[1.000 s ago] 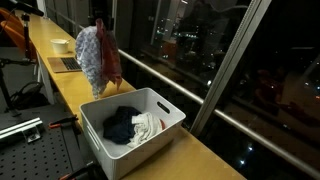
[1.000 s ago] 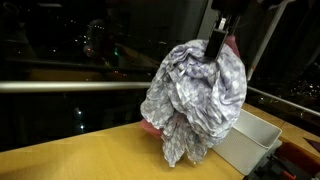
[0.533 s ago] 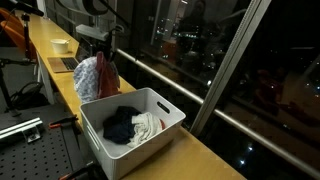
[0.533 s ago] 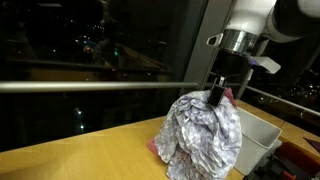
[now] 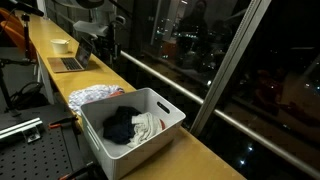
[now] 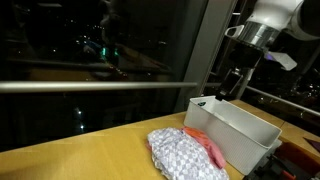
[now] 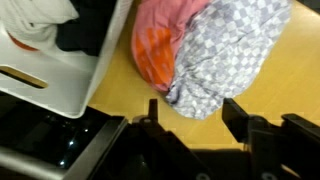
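A grey-and-white chequered cloth (image 6: 180, 156) lies in a heap on the yellow wooden counter, with an orange-pink cloth (image 6: 209, 148) tucked against it. The heap rests just beside the white basket (image 6: 240, 135). In the wrist view the chequered cloth (image 7: 228, 48) and the orange cloth (image 7: 158, 45) lie below my gripper (image 7: 195, 112), whose fingers stand wide apart with the chequered cloth's edge and bare counter between them. In both exterior views the gripper (image 6: 232, 86) (image 5: 108, 48) hangs above the heap (image 5: 94, 97), clear of it.
The white basket (image 5: 165, 112) holds dark and white clothes (image 5: 125, 124). A bowl (image 5: 61, 45) and a laptop (image 5: 68, 63) sit farther along the counter. A dark window with a rail runs along the counter's far edge. A perforated metal table (image 5: 30, 150) stands beside it.
The cloths hung from the shut gripper, came down to the counter, and now lie loose there. The gripper has opened and moved lower.
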{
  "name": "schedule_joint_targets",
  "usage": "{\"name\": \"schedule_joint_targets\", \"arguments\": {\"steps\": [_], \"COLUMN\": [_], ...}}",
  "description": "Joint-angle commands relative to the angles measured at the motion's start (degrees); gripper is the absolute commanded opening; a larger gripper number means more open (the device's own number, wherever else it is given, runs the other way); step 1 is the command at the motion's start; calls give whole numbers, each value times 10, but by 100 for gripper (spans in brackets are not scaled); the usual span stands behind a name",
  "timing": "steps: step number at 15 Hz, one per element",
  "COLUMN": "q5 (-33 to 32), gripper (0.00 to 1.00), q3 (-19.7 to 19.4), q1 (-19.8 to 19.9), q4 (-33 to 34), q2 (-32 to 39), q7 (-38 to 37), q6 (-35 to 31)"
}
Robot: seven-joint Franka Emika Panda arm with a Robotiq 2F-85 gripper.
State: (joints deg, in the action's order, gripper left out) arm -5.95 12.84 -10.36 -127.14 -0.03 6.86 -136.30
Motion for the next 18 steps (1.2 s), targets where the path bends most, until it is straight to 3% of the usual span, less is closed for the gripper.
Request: {"name": "schedule_joint_targets", "arguments": {"steps": [1,5,10,14,18], "q5": [-51,-100,-87,-58,-37], "gripper": [98,100,100,100,100], "q3": [-46,-102,-146,-142,-125], "q1": [35,86,122,136,148], "q4": [-73,-84,-34,33,117], "q2": [-90,-74,53,176,280], "q7": [20,53,97,117,126], "q6": [-21,-59,-142,-180,-170]}}
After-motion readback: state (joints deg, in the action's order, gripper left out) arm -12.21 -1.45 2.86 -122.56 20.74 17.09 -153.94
